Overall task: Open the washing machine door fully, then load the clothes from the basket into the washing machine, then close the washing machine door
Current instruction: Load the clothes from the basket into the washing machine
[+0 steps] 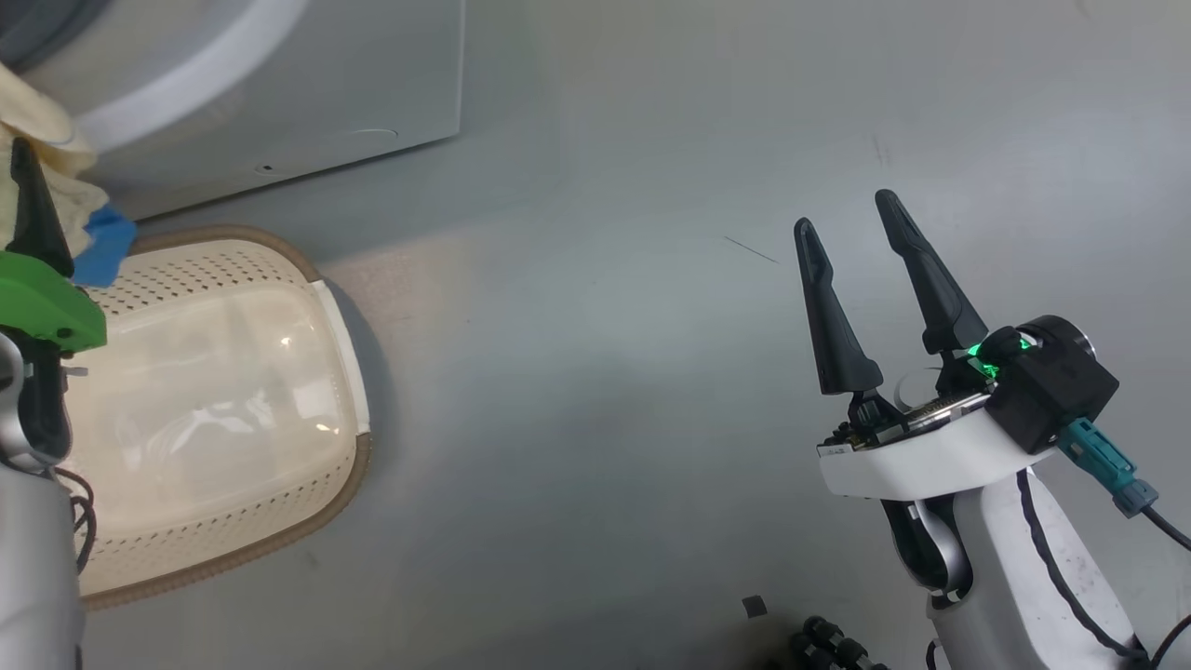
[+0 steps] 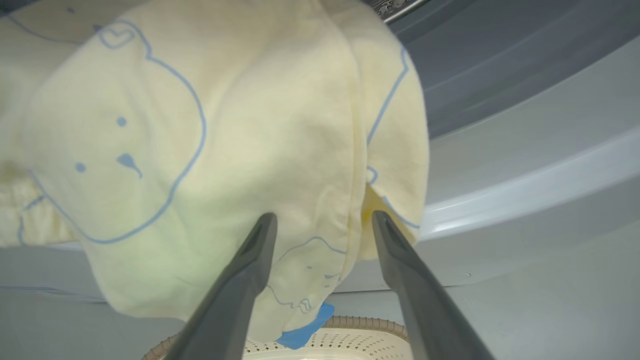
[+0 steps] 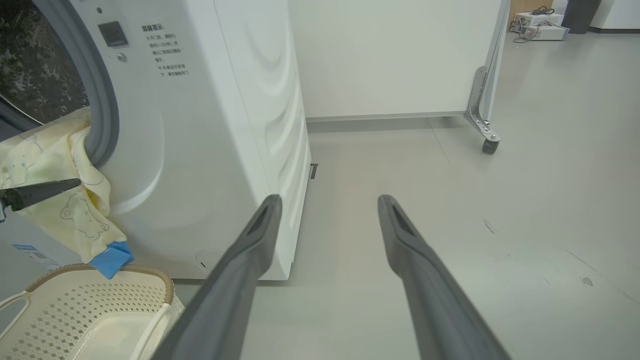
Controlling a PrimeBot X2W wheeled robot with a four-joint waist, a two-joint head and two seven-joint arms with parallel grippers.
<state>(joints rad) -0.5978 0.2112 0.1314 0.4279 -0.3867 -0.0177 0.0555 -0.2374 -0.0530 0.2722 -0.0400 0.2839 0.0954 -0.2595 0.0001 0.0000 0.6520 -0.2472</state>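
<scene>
Left jaws spread; clothes (image 2: 200, 150) hide most of drum (image 3: 35, 65); basket (image 1: 186, 279) cut off.

Floor (image 3: 450, 225): grey, smooth, matt sheen. A few dark scuffs (image 3: 489, 226) and a small spot (image 3: 587, 282) on it in the right wrist view. In the head view, a thin dark line (image 1: 750, 249) and a small dark square (image 1: 755, 607) lie on it, well apart.

White panel (image 3: 395, 55): upright at the back, grey strip (image 3: 385, 117) along its foot. Metal bracket (image 3: 479, 100) at its right edge, ending in a caster (image 3: 490, 146) on the floor.

Far corner: pale boxes (image 3: 540, 25) with cables, too small to identify; a dark bin (image 3: 580, 15) just beside them.
</scene>
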